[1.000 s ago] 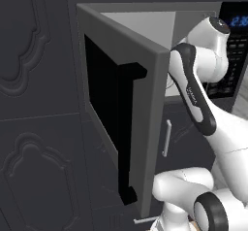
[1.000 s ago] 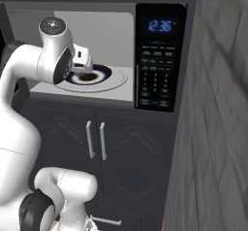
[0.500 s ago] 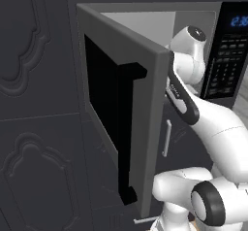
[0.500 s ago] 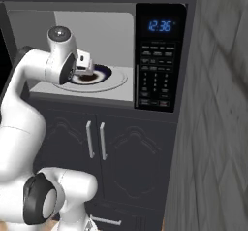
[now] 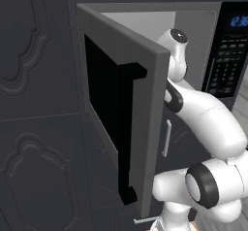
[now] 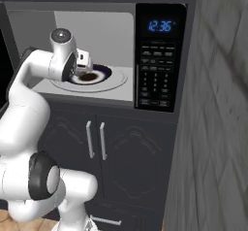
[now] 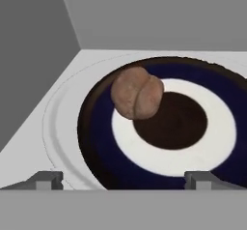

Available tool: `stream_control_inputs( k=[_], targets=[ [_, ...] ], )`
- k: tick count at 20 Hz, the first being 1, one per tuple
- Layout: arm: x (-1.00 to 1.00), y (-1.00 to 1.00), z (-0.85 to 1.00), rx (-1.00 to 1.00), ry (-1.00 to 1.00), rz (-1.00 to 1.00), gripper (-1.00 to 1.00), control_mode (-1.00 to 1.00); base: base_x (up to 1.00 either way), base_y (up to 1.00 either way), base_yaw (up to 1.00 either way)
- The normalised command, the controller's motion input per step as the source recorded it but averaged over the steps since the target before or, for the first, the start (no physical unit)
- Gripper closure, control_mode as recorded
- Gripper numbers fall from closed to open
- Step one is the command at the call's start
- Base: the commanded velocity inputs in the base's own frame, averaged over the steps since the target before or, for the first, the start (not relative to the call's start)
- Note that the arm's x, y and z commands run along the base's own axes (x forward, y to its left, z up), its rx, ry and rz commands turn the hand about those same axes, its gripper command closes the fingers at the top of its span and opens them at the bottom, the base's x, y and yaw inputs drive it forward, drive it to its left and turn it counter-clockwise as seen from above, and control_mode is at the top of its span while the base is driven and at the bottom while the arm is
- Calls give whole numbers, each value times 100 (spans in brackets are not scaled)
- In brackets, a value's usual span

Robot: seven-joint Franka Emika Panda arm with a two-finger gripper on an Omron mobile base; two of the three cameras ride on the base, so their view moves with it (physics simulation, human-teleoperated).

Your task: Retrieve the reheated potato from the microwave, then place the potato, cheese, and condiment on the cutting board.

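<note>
Potato point(image 7: 137, 98): sits on the plate point(image 7: 212, 147) inside the microwave point(image 6: 160, 55).
Gripper point(image 7: 124, 179): fingers spread wide, empty.
Line-up: potato lies straight ahead, slightly right of centre between the fingertips.

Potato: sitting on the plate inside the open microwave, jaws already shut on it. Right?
Not quite. The potato is on the plate inside the open microwave, but the jaws stand wide open and short of it; the hand view shows both tips at the near edge with the potato untouched beyond them.
</note>
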Motion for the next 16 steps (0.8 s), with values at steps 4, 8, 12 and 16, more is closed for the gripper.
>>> stream_control_inputs(
  k=[4, 8, 12, 16],
  targets=[
    [50, 10, -6, 0, 0, 0, -100, -100, 0, 0, 0],
    [43, 6, -9, 0, 0, 0, -100, -100, 0, 0, 0],
    [33, 8, -13, 0, 0, 0, -100, -100, 0, 0, 0],
    [34, 6, -20, 0, 0, 0, -100, -100, 0, 0, 0]
  ],
)
